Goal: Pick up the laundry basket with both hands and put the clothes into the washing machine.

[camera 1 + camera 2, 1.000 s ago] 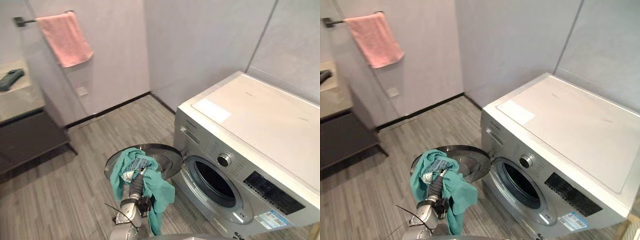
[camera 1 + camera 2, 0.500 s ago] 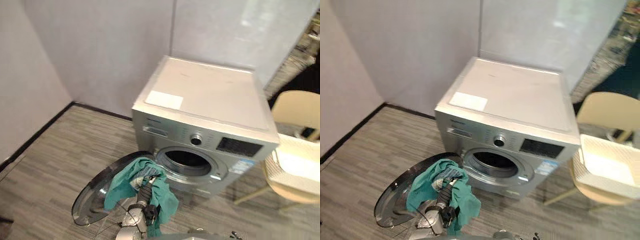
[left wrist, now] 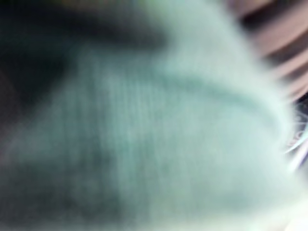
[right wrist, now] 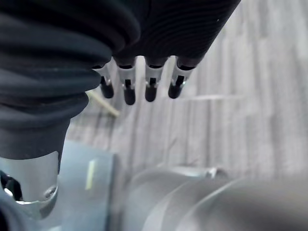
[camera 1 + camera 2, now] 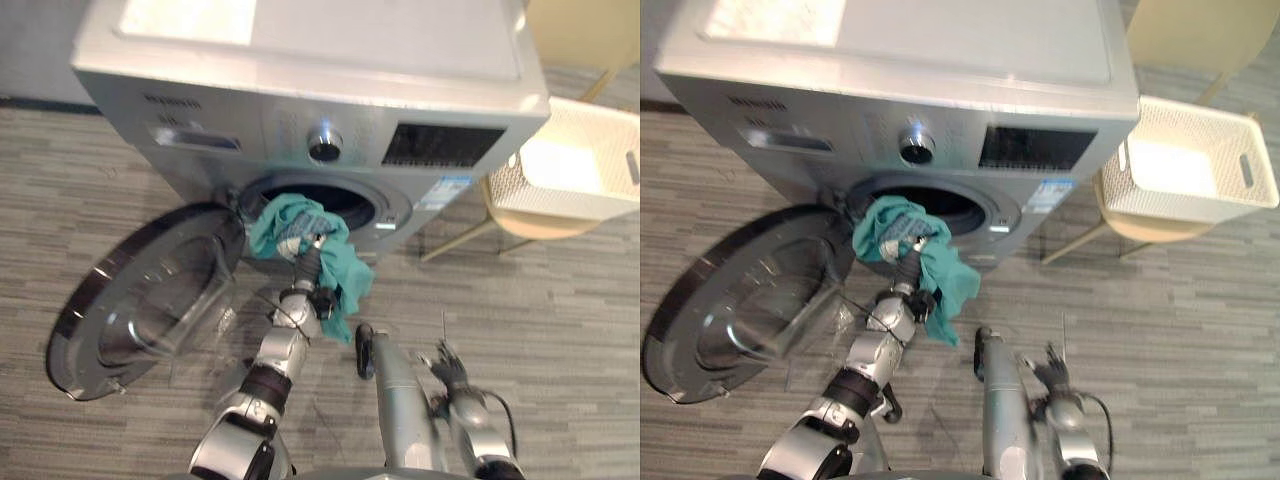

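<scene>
**Teal cloth at the drum mouth, basket up on the chair**

We're looking down on the washing machine [image 5: 240, 130], which runs across the top of the frame. Its round door [image 5: 150, 300] is swung wide open, lying out toward the lower left. A silver knob [image 5: 324, 143] sits mid-panel, just above the dark opening [image 5: 355, 203].

The left arm reaches up from the bottom edge, and the left robot hand [image 5: 309, 268] is right at that opening, buried in the cloth [image 5: 280, 218]. The cloth is teal and bunched against the left part of the opening. One end hangs down past the wrist, in front of the machine's lower rim. Is that hand clamped on the cloth or just carrying it? I cannot tell, because the fabric covers it. The left wrist view offers blurred teal fabric from very close.

Over to the other side. The right robot hand [image 5: 448, 365] hangs low, right of centre near the bottom of the frame, over the grey plank floor [image 5: 560, 300]. It is well apart from both machine and cloth. In its own wrist view the fingers [image 4: 150, 86] stand in a loose, straight row. They are apart and empty.

And the basket [image 5: 560, 200]? It is cream and perforated, at the upper right of the frame. It sits on a pale chair [image 5: 535, 225] just beside the machine's right flank, and neither hand is on it.
</scene>
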Robot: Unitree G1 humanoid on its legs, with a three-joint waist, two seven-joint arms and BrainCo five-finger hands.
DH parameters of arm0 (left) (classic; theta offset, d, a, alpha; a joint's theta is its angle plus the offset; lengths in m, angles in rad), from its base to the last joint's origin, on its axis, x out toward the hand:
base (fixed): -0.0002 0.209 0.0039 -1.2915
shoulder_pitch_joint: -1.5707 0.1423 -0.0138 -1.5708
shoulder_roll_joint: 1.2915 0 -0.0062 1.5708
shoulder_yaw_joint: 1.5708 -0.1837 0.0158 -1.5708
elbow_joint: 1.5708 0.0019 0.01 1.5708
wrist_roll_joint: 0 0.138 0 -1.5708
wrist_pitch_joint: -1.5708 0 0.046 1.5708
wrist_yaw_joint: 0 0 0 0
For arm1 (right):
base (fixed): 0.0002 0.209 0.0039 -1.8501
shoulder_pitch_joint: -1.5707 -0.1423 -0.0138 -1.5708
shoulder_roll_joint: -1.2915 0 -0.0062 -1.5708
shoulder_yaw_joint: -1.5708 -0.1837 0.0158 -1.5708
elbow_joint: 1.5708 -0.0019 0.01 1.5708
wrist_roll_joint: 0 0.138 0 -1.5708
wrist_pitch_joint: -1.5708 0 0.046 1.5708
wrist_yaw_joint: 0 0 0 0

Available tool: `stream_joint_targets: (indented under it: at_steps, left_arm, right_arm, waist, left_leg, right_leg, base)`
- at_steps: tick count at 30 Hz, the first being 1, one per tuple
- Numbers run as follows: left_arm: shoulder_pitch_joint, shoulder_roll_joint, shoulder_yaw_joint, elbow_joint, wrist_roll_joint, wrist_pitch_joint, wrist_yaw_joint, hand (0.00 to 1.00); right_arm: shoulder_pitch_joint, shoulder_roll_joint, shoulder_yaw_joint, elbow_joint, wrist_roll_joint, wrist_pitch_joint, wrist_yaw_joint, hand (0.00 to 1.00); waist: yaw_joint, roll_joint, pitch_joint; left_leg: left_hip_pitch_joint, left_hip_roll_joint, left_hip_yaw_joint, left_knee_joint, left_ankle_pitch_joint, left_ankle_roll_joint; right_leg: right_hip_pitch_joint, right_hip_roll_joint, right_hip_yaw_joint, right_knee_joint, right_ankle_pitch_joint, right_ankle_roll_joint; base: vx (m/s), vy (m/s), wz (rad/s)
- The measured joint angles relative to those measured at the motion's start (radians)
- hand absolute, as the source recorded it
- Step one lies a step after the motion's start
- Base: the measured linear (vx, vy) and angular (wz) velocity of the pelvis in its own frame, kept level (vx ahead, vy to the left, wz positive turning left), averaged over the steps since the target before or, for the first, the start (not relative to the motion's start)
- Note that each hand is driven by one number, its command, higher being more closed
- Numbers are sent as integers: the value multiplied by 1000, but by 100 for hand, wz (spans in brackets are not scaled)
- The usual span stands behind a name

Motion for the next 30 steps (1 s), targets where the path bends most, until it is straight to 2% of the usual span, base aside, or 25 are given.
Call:
stream_joint_targets:
  at_steps: [3,5,8,11,14,17,20,23,28,30]
  left_arm:
    - [-128,7,87,0,-29,-9,50,100]
    - [-196,20,122,1,-45,-9,70,100]
    - [-325,70,159,2,-73,-11,78,100]
    - [-432,119,158,2,-95,-27,79,100]
    - [-495,134,156,0,-98,-46,81,100]
    - [-552,147,154,0,-138,-52,95,100]
    - [-636,177,141,-3,-149,-54,99,100]
    - [-740,224,119,-5,-192,-73,102,100]
    - [-913,304,76,-5,-296,-90,103,100]
    - [-997,342,56,-2,-296,-92,106,100]
  right_arm:
    - [-87,90,142,-115,229,-85,0,0]
    - [-95,94,239,-172,356,-130,14,0]
    - [-92,94,282,-227,493,-173,70,0]
    - [-94,89,313,-289,544,-199,117,0]
    - [-99,86,342,-326,575,-215,150,0]
    - [-99,80,370,-360,641,-221,180,0]
    - [-98,77,394,-411,684,-237,199,0]
    - [-94,74,418,-458,718,-243,209,0]
    - [-91,72,434,-500,758,-243,240,0]
    - [-91,67,437,-509,766,-242,243,0]
  waist:
    - [2,11,53]
    - [1,21,76]
    - [-5,20,104]
    - [-12,14,128]
    - [-13,6,141]
    - [-29,6,144]
    - [-38,-1,180]
    - [-55,-8,189]
    - [-55,-12,206]
    - [-57,-12,206]
  left_leg:
    - [-181,36,-49,113,-7,-6]
    - [-271,47,-79,165,-8,-11]
    - [-412,50,-134,254,-18,-11]
    - [-513,47,-176,318,-21,-8]
    - [-583,48,-197,353,-23,-10]
    - [-638,48,-201,365,-23,-10]
    - [-654,50,-197,365,-23,-10]
    - [-687,52,-187,365,-20,-4]
    - [-692,52,-193,366,-29,-13]
    - [-692,53,-187,360,-30,-14]
  right_leg:
    - [-174,12,-13,97,-6,-8]
    - [-252,12,-26,144,-3,-15]
    - [-380,8,-32,242,-16,-25]
    - [-469,-5,-37,324,-38,-33]
    - [-538,-8,-40,371,-50,-42]
    - [-597,-7,-38,384,-49,-44]
    - [-618,-3,-37,385,-49,-45]
    - [-662,1,-33,385,-47,-44]
    - [-682,26,-23,380,-43,-49]
    - [-689,29,-19,374,-42,-48]
  base:
    - [-196,-117,-22]
    - [-110,-72,-8]
    - [-55,-79,5]
    - [-29,-66,13]
    - [-28,-52,5]
    - [-30,-32,-5]
    - [-9,-5,-5]
    - [13,-6,-10]
    - [29,14,-15]
    - [24,15,-12]
